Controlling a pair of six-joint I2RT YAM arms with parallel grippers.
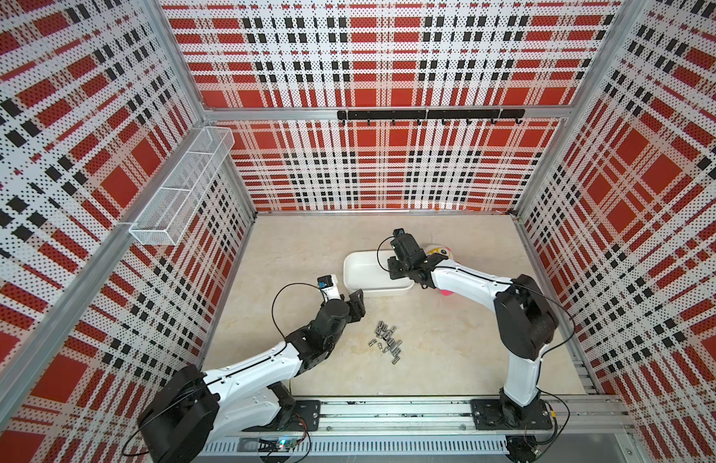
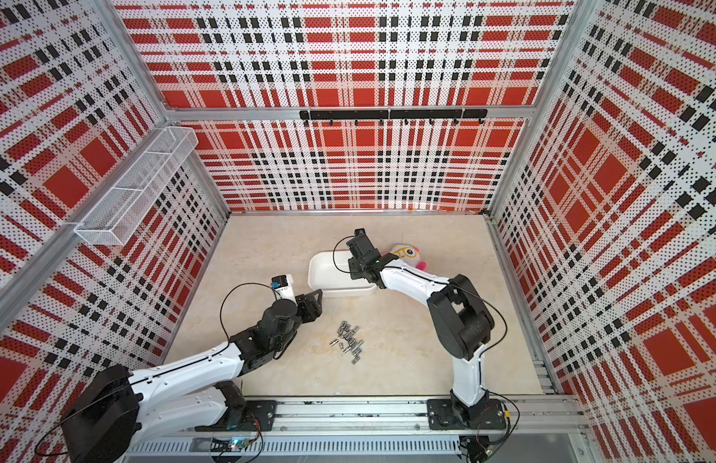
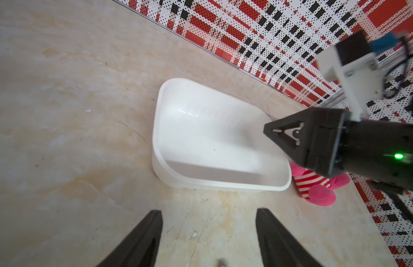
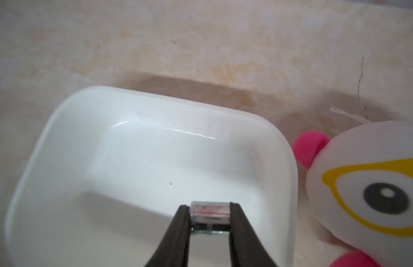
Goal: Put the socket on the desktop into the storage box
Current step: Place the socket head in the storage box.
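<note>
Right fingers (image 4: 177, 233) clamped on one socket (image 4: 209, 216), above one storage box (image 4: 85, 143) (one doll (image 4: 353, 161) beside), left fingers (image 3: 140, 240) apart.

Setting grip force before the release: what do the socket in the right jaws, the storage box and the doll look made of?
Socket: apparently polished metal; its barrel mirrors light and dark bands.
Storage box: probably glossy white plastic; a thin highlight streaks its smooth inner wall.
Doll: seemingly plush fabric; matte, rounded pink and white parts.
</note>
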